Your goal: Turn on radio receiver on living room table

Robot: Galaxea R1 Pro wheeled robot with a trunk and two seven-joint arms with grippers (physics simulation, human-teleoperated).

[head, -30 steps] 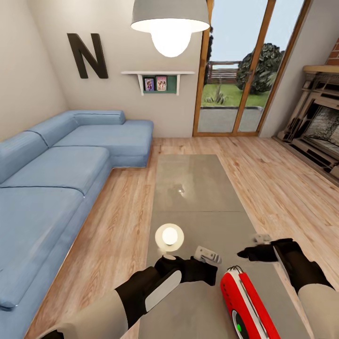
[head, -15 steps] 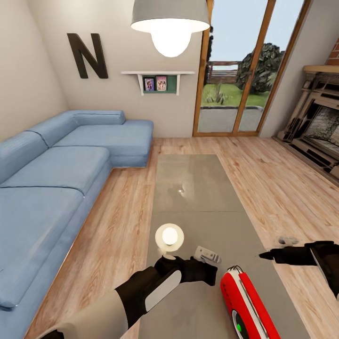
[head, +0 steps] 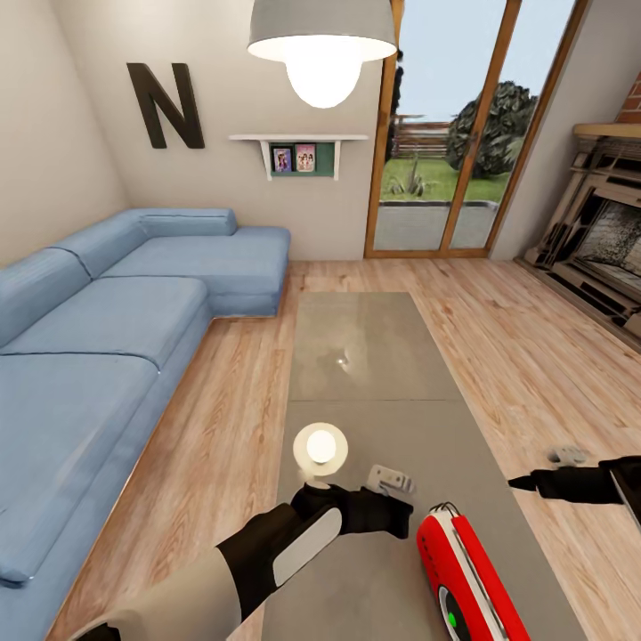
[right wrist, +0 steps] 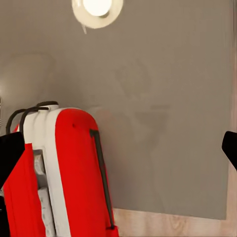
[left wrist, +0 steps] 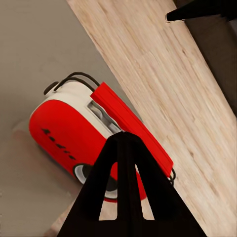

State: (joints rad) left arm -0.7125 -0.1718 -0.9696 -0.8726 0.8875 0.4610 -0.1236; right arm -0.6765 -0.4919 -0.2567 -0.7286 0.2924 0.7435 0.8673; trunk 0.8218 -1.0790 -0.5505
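— Radio receiver (head: 463, 570), where does it sit?
— On the table (head: 374, 356), at the near end, close to the table's right edge. Red body, pale band, thin wire handle at the far end of it, and a green spot in the dial at the near end.
— And the left gripper (head: 398, 509)?
— It hovers over the table just left of the receiver's handle end, apart from it. In the left wrist view the jaws are pressed together at the tips with nothing between them.
— The right gripper (head: 521, 483)?
— It is off to the right, over the wood floor (head: 534, 356) past the table's edge, and it points back toward the table. The right wrist view has a dark finger (right wrist: 10, 153) at each side, so the jaws stand wide apart and hold nothing.
— Anything else on the table?
— A round glowing light, and the pendant lamp's bright reflection (head: 320, 447) in the glossy top
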